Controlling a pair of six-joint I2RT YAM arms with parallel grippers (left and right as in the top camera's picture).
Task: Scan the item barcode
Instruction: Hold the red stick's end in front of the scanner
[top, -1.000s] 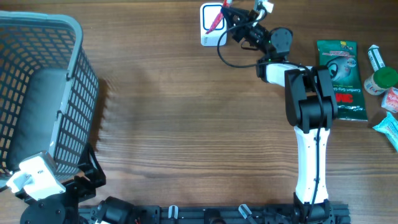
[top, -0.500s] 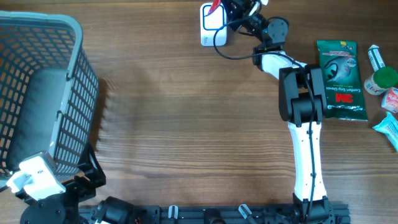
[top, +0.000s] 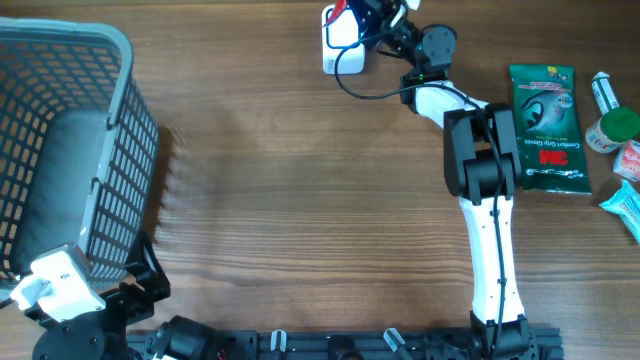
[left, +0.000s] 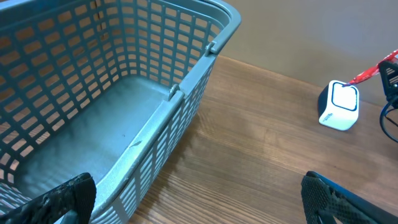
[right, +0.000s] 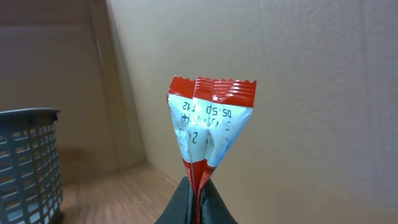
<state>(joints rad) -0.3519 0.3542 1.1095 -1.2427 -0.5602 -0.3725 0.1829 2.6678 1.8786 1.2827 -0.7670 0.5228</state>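
The right gripper (right: 198, 200) is pinched tight on the bottom edge of a small red-and-white foil sachet (right: 208, 121), which it holds out roughly level (printed digits face the wrist camera). From overhead the sachet seems to hang over the far end of the white box-shaped scanner (top: 340, 45), though the arm hides much of it. The left gripper (left: 198, 208) has its jaws wide apart and holds nothing, beside the grey-blue plastic mesh basket (left: 186, 81).

**Three cameras, one shared basket**

The overhead camera looks straight down from high above the brown wooden counter (top: 280, 200). The left wrist camera sits high beside the grey-blue plastic lattice basket (left: 189, 71), facing past it to the small white box-shaped scanner (left: 339, 106). Overhead shows both too. The right wrist camera looks level, close on a red-and-white foil sachet (right: 208, 134), with the basket far off at its left edge.
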